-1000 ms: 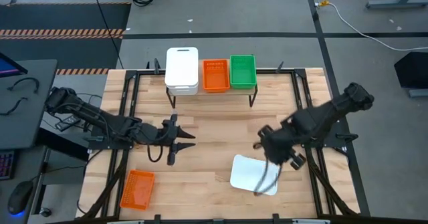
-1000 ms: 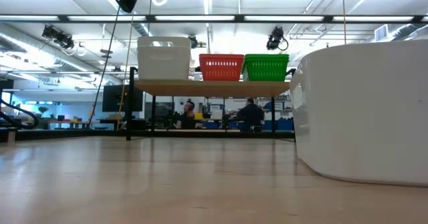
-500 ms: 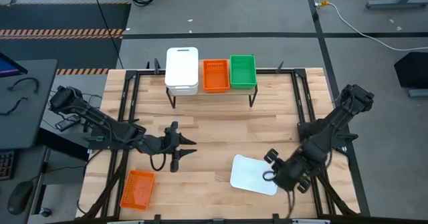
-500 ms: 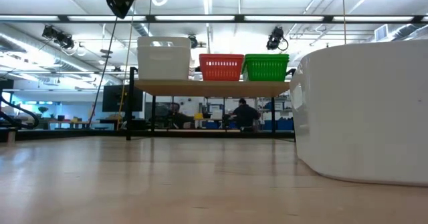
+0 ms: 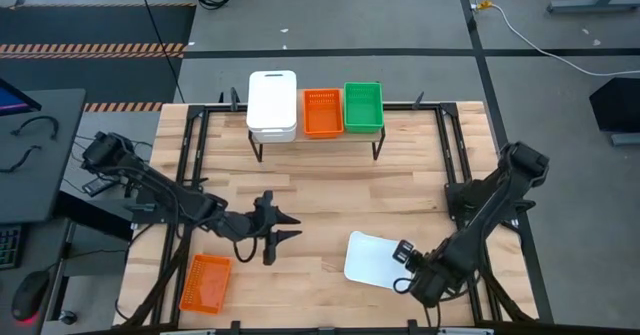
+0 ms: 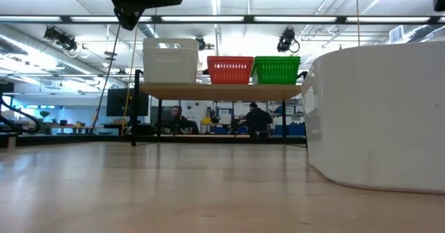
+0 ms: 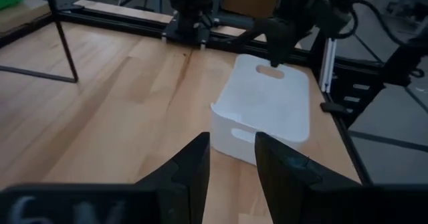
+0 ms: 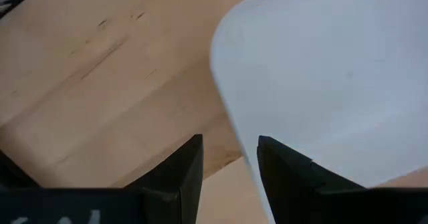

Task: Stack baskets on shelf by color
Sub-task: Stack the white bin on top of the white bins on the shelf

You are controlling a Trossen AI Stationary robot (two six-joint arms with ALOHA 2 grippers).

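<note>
No lettering, label, brand or number can be read anywhere here. Pale marks show on the dark housing at the edge of each wrist view, but they are too blurred to make out as characters.

My high camera looks straight down on the whole table (image 5: pixel 320 190). The low one sits at tabletop level, facing the shelf (image 6: pixel 219 91) and the room beyond. Both wrist cameras look past their fingers; all four share the loose white basket (image 5: pixel 378 260).
</note>
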